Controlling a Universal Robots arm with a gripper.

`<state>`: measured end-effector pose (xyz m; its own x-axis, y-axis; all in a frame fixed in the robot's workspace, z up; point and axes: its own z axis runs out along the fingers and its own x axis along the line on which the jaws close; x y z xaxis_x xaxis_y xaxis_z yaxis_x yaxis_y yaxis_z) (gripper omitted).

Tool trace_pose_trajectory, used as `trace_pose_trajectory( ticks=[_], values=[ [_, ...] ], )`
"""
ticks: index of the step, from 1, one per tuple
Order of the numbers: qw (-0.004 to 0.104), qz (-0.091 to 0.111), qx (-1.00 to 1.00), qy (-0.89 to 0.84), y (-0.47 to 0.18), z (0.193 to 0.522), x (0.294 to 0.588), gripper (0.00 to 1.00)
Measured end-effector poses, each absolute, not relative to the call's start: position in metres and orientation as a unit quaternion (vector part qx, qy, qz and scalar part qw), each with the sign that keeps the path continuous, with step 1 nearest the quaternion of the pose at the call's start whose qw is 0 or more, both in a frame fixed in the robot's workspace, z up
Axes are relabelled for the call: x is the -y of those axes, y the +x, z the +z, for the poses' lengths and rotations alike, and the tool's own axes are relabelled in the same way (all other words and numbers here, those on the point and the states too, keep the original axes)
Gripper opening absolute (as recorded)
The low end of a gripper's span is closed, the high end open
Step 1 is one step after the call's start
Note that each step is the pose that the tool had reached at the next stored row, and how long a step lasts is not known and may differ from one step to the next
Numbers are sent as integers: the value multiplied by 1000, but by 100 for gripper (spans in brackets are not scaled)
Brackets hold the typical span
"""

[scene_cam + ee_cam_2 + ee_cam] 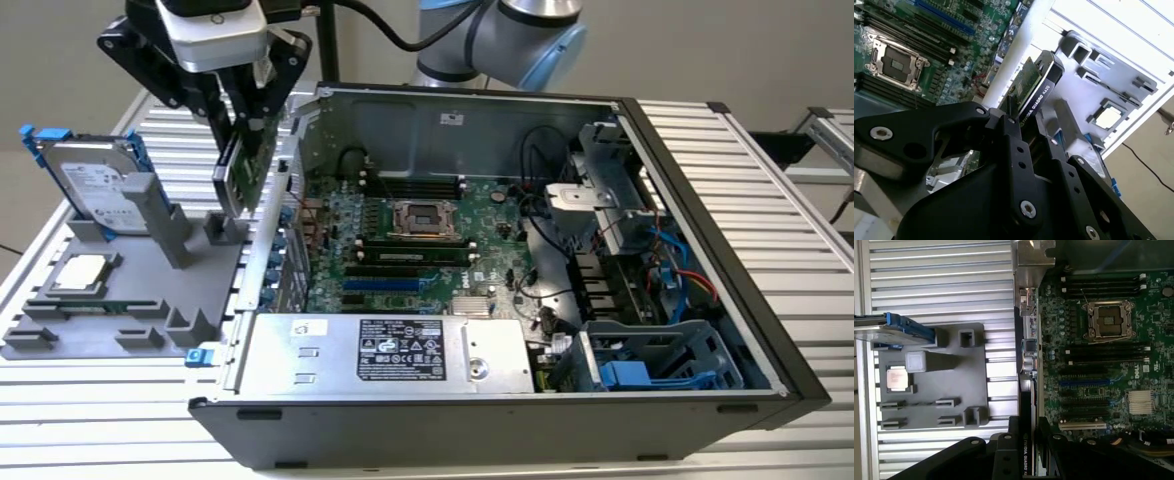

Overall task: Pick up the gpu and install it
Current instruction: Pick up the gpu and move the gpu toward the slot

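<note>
My gripper [248, 120] is clenched on the gpu [238, 170]. The card hangs upright and edge-on, clear above the gray holder tray [220, 285]. It's just outside the PC case wall [287, 190], approx. 9 o'clock from the motherboard [400, 240] in the exterior view. In both wrist views my fingers pinch the card's top end, w/ the black shroud on 1 face and green board on the other.

Judgement: this is the carry-over step and the card is not yet over the board. To do it well I'd keep the squeeze firm and the card vertical, w/ no twist. Its lower edge must stay above the case wall, and its long edge parallel to the blue slot [387, 285] at 6 o'clock from the CPU socket [424, 215].

Writing: there's white lettering on the shroud's edge in both wrist views. White stickers sit on the power supply [400, 350] and the hard drive [100, 185]. I leave all of it unread.
</note>
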<state>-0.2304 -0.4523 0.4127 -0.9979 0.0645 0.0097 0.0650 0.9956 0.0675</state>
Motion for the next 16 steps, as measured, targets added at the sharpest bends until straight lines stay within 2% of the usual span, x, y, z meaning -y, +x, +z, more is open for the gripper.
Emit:
trace_pose_trajectory(
  ticks=[16],
  values=[
    [4, -34, 999, -32, -213, 413, 452, 0]
  ],
)
